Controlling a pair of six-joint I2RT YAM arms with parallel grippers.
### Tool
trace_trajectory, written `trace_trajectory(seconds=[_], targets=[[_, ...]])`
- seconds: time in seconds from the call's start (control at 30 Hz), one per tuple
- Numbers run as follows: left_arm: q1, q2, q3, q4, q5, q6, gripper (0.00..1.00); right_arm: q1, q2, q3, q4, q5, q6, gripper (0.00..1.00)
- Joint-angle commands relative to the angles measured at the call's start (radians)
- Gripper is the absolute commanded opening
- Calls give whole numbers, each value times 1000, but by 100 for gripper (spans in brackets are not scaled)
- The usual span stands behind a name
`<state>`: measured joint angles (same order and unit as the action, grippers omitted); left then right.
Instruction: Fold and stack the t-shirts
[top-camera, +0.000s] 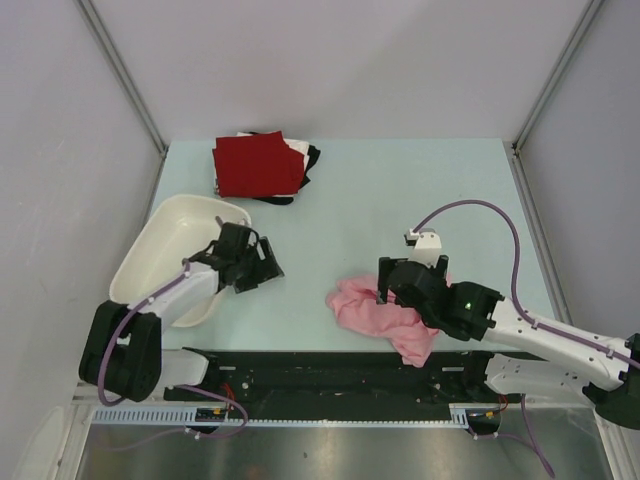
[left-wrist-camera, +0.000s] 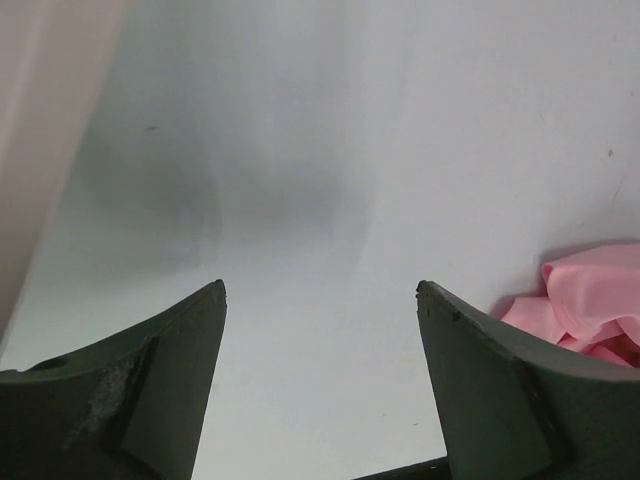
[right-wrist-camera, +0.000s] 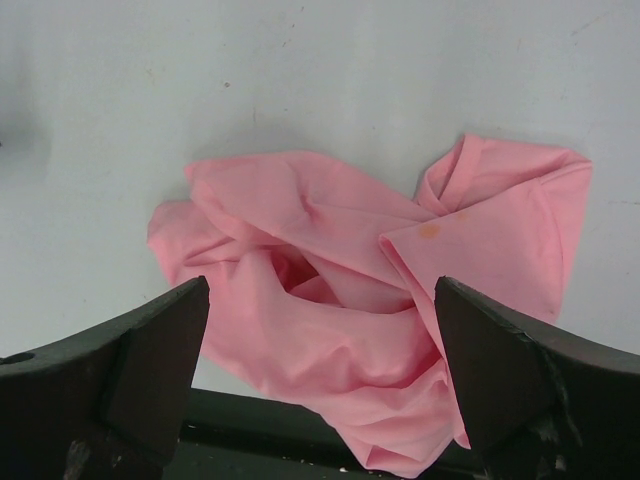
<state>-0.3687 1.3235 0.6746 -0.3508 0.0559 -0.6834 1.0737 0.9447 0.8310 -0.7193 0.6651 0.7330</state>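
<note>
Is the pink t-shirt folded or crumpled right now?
Crumpled: the pink t-shirt lies in a wrinkled, bunched heap on the table, with no flat folds.

Looks like a robotics lab test cell rather than a home. Shows a pale counter (top-camera: 400, 190) boxed in by plain grey panels (top-camera: 340, 60) on aluminium posts (top-camera: 122, 75), left arm (top-camera: 175, 295) and right arm (top-camera: 540, 330) bolted at its near edge, purple cable (top-camera: 480, 204) looping free, slotted cable duct (top-camera: 150, 414) in front.

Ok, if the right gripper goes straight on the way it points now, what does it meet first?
The crumpled pink t-shirt, lying straight ahead of the right gripper and its open fingers; distance is unclear.
</note>
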Motion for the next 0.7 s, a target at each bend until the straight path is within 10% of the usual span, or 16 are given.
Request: trace_trajectory(seconds=[0.0, 0.33, 0.67], targets=[[138, -93, -69, -8, 59, 47, 82, 9, 5, 3, 41, 10, 8, 100], [394, -285, -99, -74, 55, 62, 82, -23, 43, 17, 69, -28, -53, 100], [398, -32, 109, -2, 18, 10, 82, -23, 2, 33, -3, 2, -40, 100]])
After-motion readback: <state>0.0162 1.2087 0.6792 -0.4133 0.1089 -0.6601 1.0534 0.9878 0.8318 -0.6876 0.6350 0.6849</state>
